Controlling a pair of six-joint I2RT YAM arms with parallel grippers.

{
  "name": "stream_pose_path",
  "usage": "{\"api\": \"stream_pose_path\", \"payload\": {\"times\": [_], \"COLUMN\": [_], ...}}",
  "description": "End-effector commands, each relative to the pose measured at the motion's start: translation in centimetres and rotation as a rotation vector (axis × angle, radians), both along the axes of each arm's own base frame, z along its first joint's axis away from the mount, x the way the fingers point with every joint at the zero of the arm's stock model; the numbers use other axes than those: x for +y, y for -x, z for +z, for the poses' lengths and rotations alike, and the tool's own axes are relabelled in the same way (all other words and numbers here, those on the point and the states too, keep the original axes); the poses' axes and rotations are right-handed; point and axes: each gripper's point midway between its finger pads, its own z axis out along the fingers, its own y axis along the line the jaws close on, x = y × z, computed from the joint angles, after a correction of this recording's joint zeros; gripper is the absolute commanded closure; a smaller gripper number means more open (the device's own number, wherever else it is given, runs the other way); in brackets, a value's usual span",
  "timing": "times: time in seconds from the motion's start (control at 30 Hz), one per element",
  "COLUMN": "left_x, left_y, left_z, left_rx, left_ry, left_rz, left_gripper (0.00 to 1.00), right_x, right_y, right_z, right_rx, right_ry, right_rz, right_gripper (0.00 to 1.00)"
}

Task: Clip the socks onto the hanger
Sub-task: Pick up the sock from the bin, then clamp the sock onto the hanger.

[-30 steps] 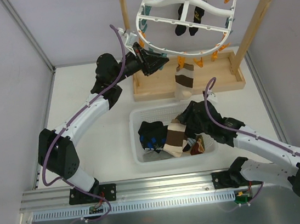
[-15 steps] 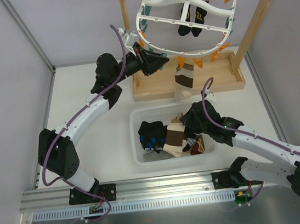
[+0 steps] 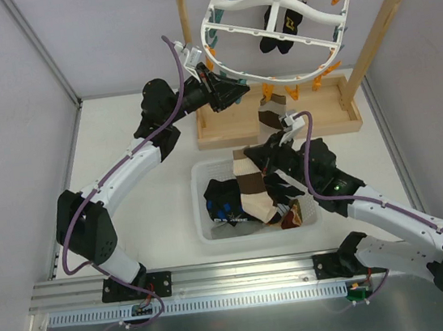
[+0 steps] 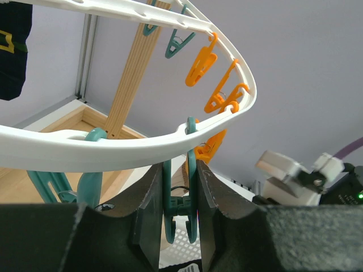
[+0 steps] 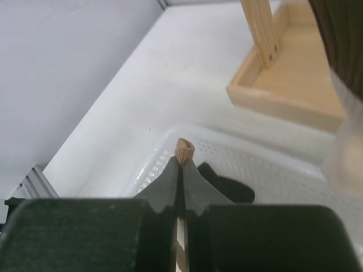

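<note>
Tan, dark-brown and white banded sock (image 3: 251,188), soft, light and limp, draped above the basket (image 3: 201,217) from the right tool (image 5: 182,164), which pinches its tan edge, judged a sound hold; left tool (image 4: 179,192) squeezes a teal peg (image 4: 190,170) on the hanger (image 4: 113,148).

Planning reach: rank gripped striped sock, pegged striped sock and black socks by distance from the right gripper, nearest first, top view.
1. gripped striped sock, held in the right gripper.
2. pegged striped sock, just behind it.
3. black socks, farthest back, top of view.
</note>
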Motion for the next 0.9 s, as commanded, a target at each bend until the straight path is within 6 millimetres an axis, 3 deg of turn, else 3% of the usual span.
{"api": "stream_pose_path", "payload": {"times": [0.0, 0.37, 0.87], "left_x": [0.0, 0.3, 0.2], "left_y": [2.9, 4.5, 5.4], "left_z": [0.5, 1.6, 2.3], "left_rx": [0.03, 0.017, 0.017], "left_ry": [-0.016, 0.024, 0.127], "left_rz": [-0.115, -0.172, -0.245], "left_gripper": [1.0, 1.0, 1.0], "right_x": [1.5, 2.0, 1.2], "right_y": [0.0, -2.3, -3.9], "right_z": [9.4, 13.4, 15.1], "right_rx": [-0.351, -0.513, -0.543], "right_ry": [-0.076, -0.079, -0.163], "right_rz": [0.098, 0.118, 0.075], "right_gripper": [0.99, 0.99, 0.99]}}
